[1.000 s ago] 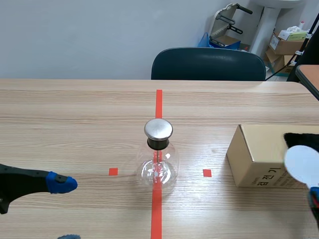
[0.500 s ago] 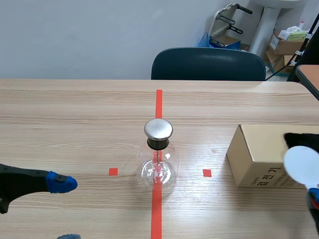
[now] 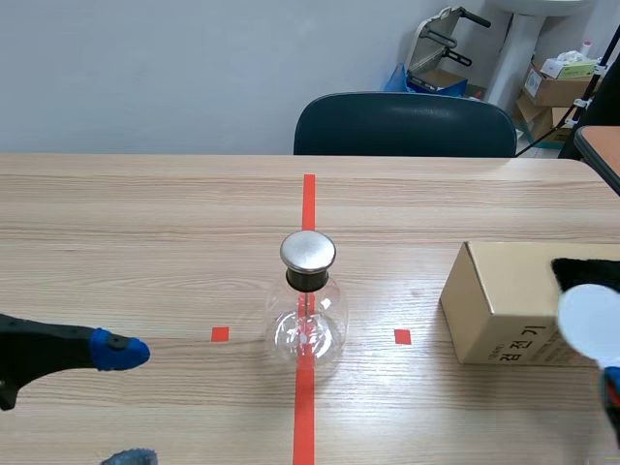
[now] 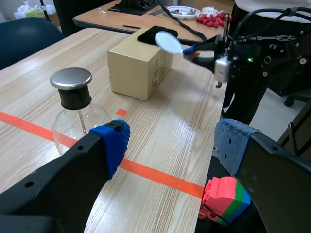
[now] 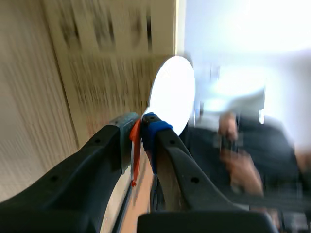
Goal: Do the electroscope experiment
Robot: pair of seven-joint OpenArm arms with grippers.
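The electroscope (image 3: 308, 310), a clear glass flask with a round metal cap (image 3: 308, 251), stands on the red tape line at the table's middle. In the left wrist view the electroscope (image 4: 73, 104) is just ahead of one finger. My left gripper (image 3: 124, 405) (image 4: 170, 145) is open and empty, low at the left. My right gripper (image 3: 610, 387) (image 5: 141, 127) is shut on the thin orange handle of a white disc (image 3: 591, 323) (image 5: 171, 94), held up in front of the cardboard box (image 3: 513, 300). The white disc (image 4: 168, 41) also shows in the left wrist view.
The cardboard box (image 4: 138, 65) lies right of the flask, with a black cloth (image 3: 586, 269) on its top. A dark chair (image 3: 405, 124) stands behind the table's far edge. A coloured toy block (image 4: 224, 199) sits off the table's near edge.
My right gripper with the white disc has barely moved. The left gripper has barely shifted. The electroscope has not moved.
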